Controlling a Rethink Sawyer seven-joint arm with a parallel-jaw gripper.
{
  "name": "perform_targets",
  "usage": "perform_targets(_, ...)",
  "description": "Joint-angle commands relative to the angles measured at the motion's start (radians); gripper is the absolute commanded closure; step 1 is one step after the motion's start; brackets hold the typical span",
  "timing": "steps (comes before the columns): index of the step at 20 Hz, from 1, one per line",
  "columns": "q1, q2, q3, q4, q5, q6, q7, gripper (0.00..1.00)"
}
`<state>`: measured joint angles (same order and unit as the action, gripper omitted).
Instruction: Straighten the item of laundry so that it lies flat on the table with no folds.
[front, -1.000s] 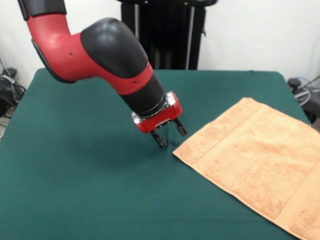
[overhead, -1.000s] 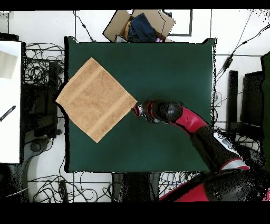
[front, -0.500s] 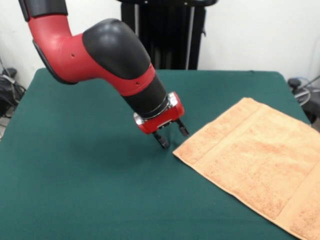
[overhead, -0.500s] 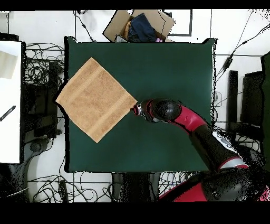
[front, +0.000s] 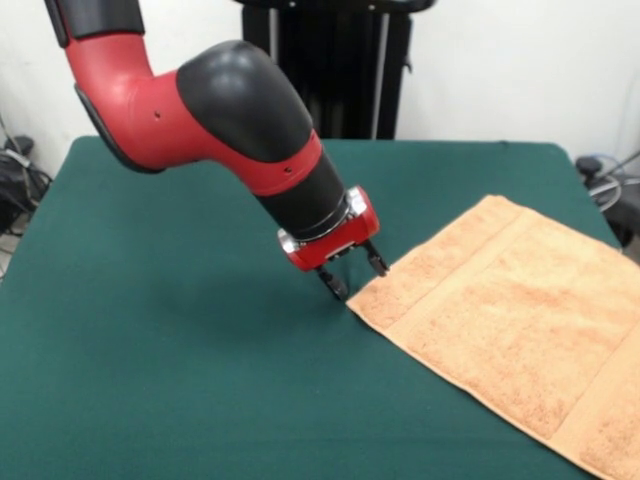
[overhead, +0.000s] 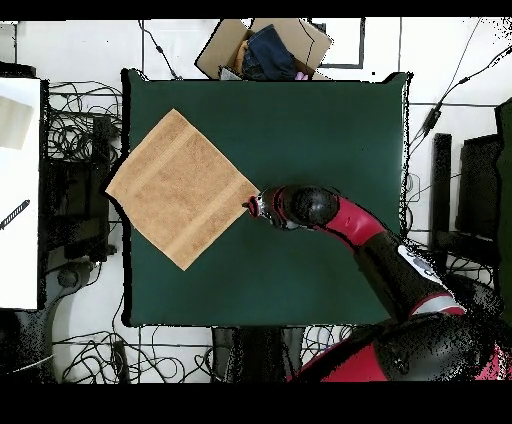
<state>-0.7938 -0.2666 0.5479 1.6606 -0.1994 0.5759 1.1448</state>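
Observation:
The item of laundry, a peach-orange terry towel (front: 510, 325), lies spread flat on the right side of the dark green table (front: 170, 330), turned like a diamond in the overhead view (overhead: 180, 187). One towel corner hangs past the table's edge. My gripper (front: 357, 276) hovers low at the towel's corner nearest the table's middle, its two dark fingers apart and open, holding nothing. From above, the gripper (overhead: 257, 207) sits right at that corner's tip.
A cardboard box (overhead: 265, 47) with dark clothing stands off the table's far edge in the overhead view. A white surface (overhead: 18, 190) lies beside the table past the towel. Cables cover the floor around the table.
My gripper has slid toward the towel's corner, from a short gap away to right at its tip. The towel has not moved.

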Motion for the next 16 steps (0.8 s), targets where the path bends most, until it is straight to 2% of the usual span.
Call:
perform_targets(1, 0.095, 0.178, 0.063, -0.027, 0.024, 0.021, 0.057, 0.0)
perform_targets(16, 0.097, 0.178, 0.063, -0.023, 0.024, 0.006, 0.055, 0.0)
